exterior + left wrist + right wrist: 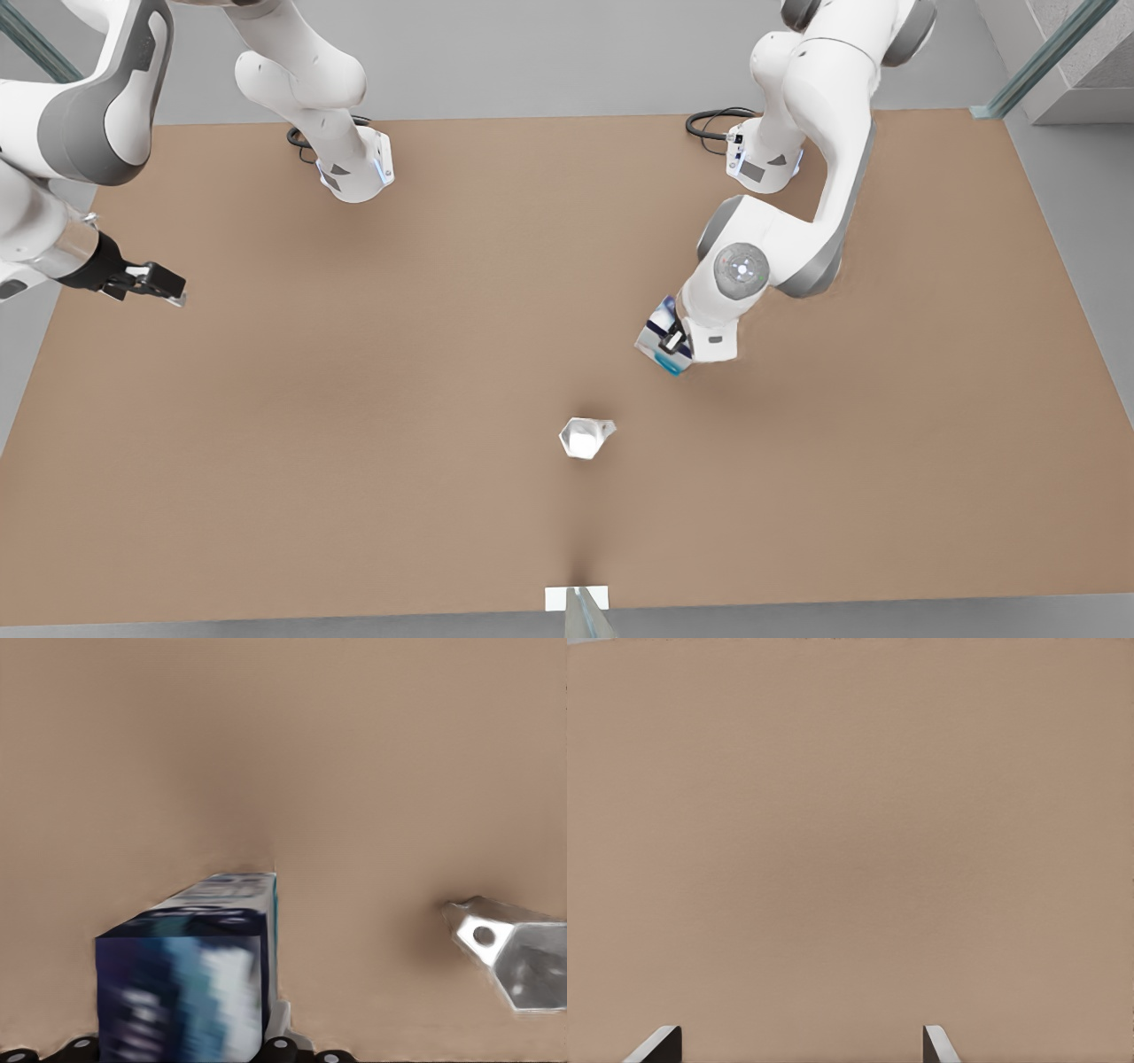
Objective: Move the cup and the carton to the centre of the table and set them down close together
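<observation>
From the front, the cup [586,437] stands alone on the bench [354,425], close to the middle and somewhat toward the near edge, with nothing touching it. The carton [666,341] sits up and toward the front view's right of the cup, near it but apart, held in the left claw [673,344] under the white arm that reaches in from the far edge. I cannot tell from here whether the carton rests on the bench or hangs just above it. The right claw [158,282] waits at the front view's left edge of the bench, well apart from both things.

In the left wrist view the carton [190,979] fills the foreground between the fingers [282,1043], so the left claw is closed around it. The cup [518,961] lies off to one side, clear of the carton, with bare bench [283,744] between them.

In the right wrist view the right claw [799,1045] hovers over bare bench [850,833], its 2 fingertips [660,1047] set wide apart and holding nothing.

By my reading, the cup's half looks done: it is released near the centre. What remains is 1 move, bringing the carton closer to the cup, setting it down and letting go.
</observation>
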`<state>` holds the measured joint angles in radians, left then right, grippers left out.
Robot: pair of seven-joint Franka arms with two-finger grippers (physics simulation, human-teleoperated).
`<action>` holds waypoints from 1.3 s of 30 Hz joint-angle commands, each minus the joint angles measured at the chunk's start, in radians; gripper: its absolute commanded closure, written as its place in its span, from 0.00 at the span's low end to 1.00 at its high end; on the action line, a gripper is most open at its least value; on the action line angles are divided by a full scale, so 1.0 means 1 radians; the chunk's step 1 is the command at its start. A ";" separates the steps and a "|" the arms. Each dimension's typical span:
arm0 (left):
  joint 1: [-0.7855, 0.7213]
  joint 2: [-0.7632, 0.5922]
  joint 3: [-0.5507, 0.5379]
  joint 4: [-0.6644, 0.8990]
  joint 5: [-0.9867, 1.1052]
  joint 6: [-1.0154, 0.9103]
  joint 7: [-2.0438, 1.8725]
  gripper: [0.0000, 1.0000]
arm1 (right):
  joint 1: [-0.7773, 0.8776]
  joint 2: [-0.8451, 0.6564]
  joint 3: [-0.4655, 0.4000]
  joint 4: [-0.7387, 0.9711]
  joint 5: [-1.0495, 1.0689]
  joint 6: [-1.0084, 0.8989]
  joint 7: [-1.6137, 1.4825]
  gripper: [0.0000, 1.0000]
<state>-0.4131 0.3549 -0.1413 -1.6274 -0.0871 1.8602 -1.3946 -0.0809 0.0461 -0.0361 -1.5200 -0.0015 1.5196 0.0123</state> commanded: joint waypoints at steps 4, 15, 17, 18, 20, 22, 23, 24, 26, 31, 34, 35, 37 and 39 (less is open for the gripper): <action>-0.058 0.052 0.002 0.021 -0.154 0.065 -0.041 0.43 | 0.006 0.000 -0.001 0.001 0.000 -0.003 0.000 0.00; -0.079 0.159 0.008 0.070 -0.089 0.152 -0.017 0.23 | 0.006 -0.008 -0.005 0.001 0.012 -0.012 -0.002 0.00; -0.079 0.160 0.008 0.070 -0.089 0.159 -0.015 0.10 | 0.006 -0.008 -0.005 0.001 0.014 -0.012 -0.002 0.00; -0.079 0.167 0.008 0.070 -0.089 0.162 -0.015 0.03 | 0.006 -0.008 -0.005 0.001 0.012 -0.012 -0.002 0.00; -0.079 0.167 0.009 0.070 -0.089 0.162 -0.015 0.00 | 0.006 -0.008 -0.005 0.001 0.014 -0.012 -0.002 0.00; -0.079 0.167 0.011 0.072 -0.091 0.160 -0.015 0.00 | 0.006 -0.008 -0.005 0.001 0.014 -0.012 -0.002 0.00; -0.079 0.167 0.011 0.072 -0.089 0.160 -0.014 0.00 | 0.006 -0.008 -0.005 0.001 0.014 -0.012 -0.002 0.00; -0.079 0.165 0.011 0.072 -0.089 0.159 -0.014 0.00 | 0.006 -0.008 -0.005 0.001 0.014 -0.012 -0.002 0.00; -0.078 0.165 0.012 0.072 -0.089 0.159 -0.010 0.00 | 0.006 -0.006 -0.005 0.001 0.014 -0.012 -0.002 0.00; -0.075 0.136 0.014 0.072 -0.091 0.133 -0.014 0.00 | 0.006 -0.006 -0.005 0.001 0.014 -0.012 -0.002 0.00; -0.075 0.078 0.020 0.118 -0.148 0.028 -0.027 0.00 | 0.006 -0.006 -0.005 0.000 0.014 -0.012 -0.002 0.00; -0.073 0.061 0.035 0.159 -0.145 -0.054 -0.023 0.00 | 0.004 -0.006 -0.007 0.000 0.014 -0.012 -0.002 0.00; 0.094 -0.074 0.097 0.162 -0.135 -0.104 0.310 0.00 | 0.004 -0.008 -0.007 -0.002 0.014 -0.013 -0.003 0.00; 0.203 -0.093 0.095 0.158 0.036 -0.191 0.946 0.00 | 0.004 -0.008 -0.007 -0.002 0.014 -0.018 -0.003 0.00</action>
<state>-0.1848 0.2556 -0.0460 -1.4713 -0.1470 1.6685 -0.3871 -0.0787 0.0384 -0.0429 -1.5217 0.0123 1.5018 0.0092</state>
